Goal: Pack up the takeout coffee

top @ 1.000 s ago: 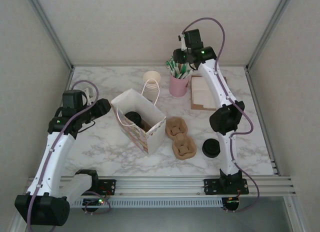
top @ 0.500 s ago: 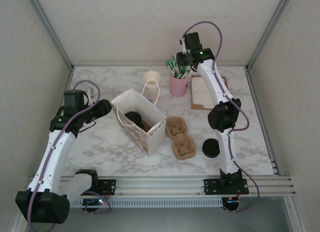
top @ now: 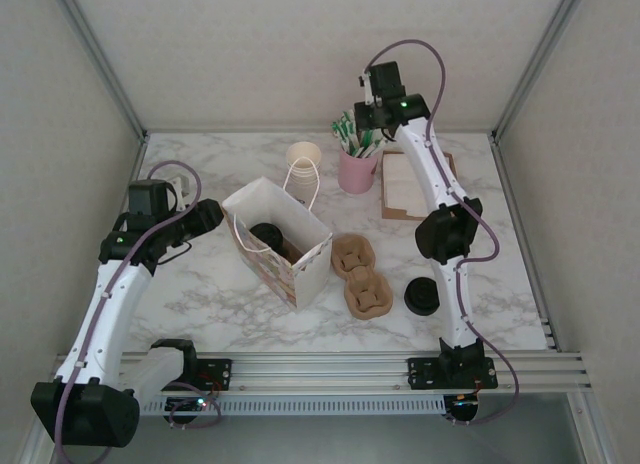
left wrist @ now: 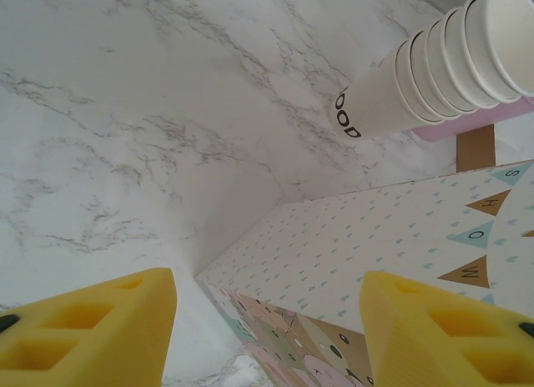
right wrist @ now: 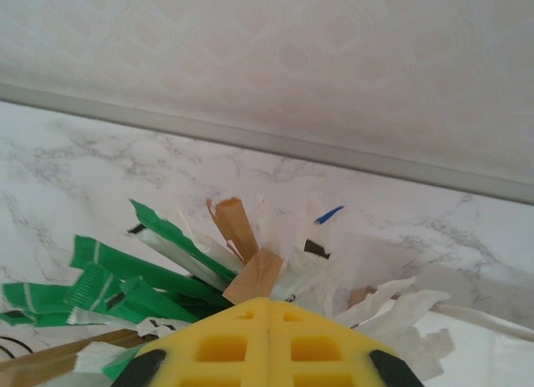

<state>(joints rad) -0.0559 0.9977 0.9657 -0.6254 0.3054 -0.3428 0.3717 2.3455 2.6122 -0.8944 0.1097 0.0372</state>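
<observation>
Two pincers differ: the right pincer (right wrist: 269, 314) is pressed shut, its tips among the packets (right wrist: 125, 274) in the pink cup (top: 356, 172); whether it pinches one I cannot tell. The left pincer (left wrist: 267, 320) stands partly open, holding nothing, near the paper bag (top: 300, 269) on the table (top: 200, 294). A lidded coffee (top: 267, 234) sits inside the bag.

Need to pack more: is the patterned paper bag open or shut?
Open: the white patterned paper bag stands with its mouth spread, a dark-lidded cup visible inside.
</observation>
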